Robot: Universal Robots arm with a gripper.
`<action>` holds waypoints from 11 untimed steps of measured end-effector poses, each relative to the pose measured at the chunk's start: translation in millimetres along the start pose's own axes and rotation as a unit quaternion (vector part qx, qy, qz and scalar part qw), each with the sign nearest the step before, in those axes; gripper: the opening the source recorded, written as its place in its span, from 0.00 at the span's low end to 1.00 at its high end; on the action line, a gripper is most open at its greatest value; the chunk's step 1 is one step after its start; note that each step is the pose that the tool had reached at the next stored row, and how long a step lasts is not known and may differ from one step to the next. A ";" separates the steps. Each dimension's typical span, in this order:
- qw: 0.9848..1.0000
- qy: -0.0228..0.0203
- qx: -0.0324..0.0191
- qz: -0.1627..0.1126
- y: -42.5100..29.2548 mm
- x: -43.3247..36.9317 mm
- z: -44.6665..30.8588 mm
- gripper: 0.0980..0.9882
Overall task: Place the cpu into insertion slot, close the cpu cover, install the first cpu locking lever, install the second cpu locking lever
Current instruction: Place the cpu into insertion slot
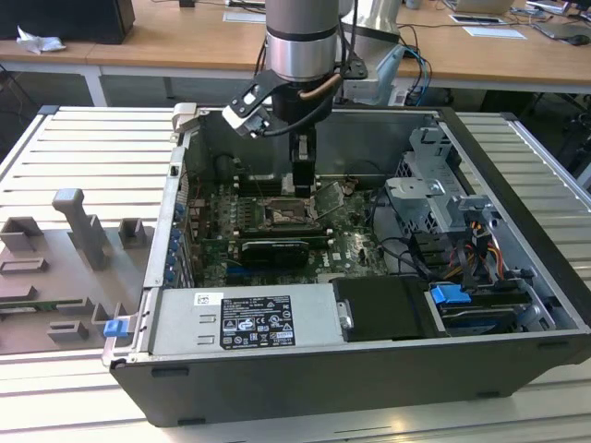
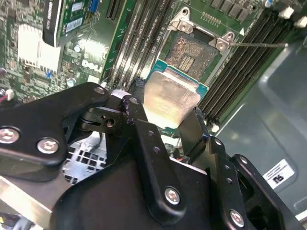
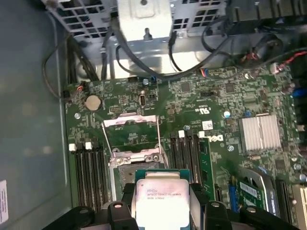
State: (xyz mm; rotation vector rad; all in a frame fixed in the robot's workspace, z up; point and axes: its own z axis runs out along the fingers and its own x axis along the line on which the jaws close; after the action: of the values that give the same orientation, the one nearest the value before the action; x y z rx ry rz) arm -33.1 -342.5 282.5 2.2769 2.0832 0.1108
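Gripper (image 2: 168, 120) is clenched on the cpu (image 3: 159, 197), fingers (image 2: 141, 129) on two opposite edges. The chip hangs above the insertion slot (image 2: 191, 51), apart from it, not seated. The cpu cover (image 3: 130, 127) is swung open beyond the slot. My take: square the chip to the slot rim, keep it flat, lower with no force.

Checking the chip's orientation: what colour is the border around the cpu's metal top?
Teal-green on the cpu; clearest in the second wrist view.

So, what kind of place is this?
Probably a robotics lab or workshop: an opened computer case lies on a slatted metal bench, wooden desks stand behind, and the gripper holds the cpu.
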 end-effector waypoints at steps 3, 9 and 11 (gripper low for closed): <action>1.000 0.001 0.001 -0.011 0.2 0.3 2.5 0.49; 0.999 0.003 0.001 -0.035 -1.1 3.7 13.0 0.49; 0.999 0.003 0.001 -0.035 -1.6 4.5 17.5 0.49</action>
State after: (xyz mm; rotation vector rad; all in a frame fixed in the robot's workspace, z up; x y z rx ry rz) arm -32.7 -337.8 265.1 2.2041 2.1653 0.1122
